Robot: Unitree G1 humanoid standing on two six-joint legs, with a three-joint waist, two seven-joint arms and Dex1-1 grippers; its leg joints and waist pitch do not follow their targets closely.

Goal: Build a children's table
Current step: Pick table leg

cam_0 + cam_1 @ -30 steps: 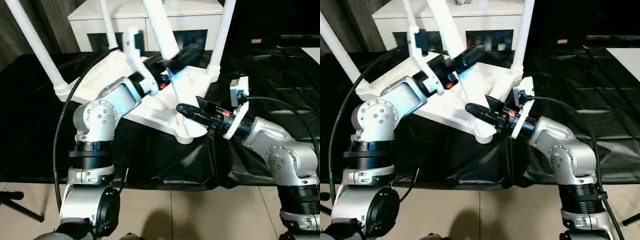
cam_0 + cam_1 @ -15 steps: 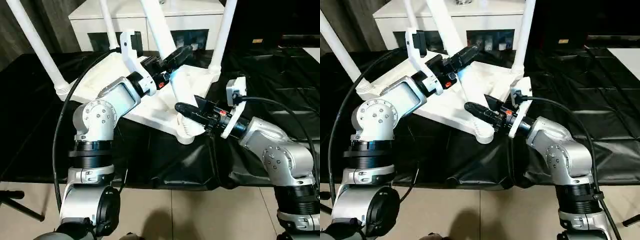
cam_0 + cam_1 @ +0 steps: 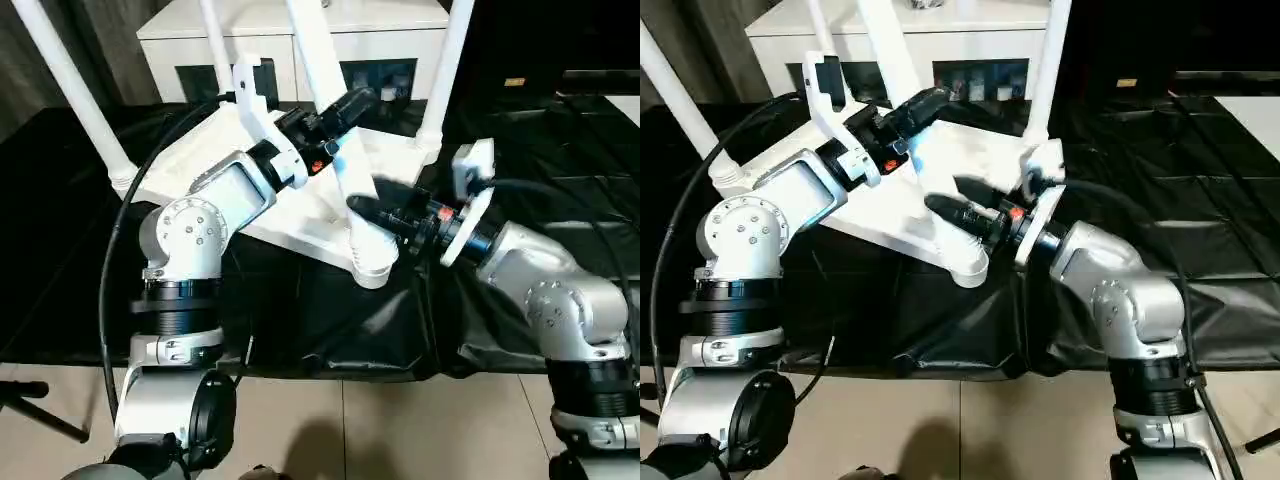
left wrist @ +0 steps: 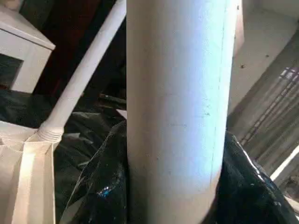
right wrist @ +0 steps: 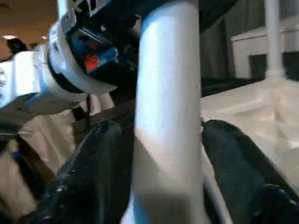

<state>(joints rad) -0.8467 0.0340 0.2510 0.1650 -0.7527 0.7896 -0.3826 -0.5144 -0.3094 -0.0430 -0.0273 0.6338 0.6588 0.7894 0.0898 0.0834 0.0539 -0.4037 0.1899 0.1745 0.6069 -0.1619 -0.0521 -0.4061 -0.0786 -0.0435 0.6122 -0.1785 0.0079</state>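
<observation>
The children's table lies upside down on the black cover, its white ribbed top tilted up toward me. Three legs rise from the far corners. The near leg stands in the front corner socket. My left gripper is shut on this leg partway up; in the left wrist view the leg is pressed between both fingers. Lower down, my right gripper stands open around the same leg, with its fingers a little off it.
A white cabinet with glass doors stands just behind the table. The black-covered table stretches to the right, and its front edge drops to a tiled floor. My two forearms reach in over the tabletop from either side.
My left gripper has closed onto the near leg. The right gripper's fingers have spread off the leg, and that wrist has risen a little.
</observation>
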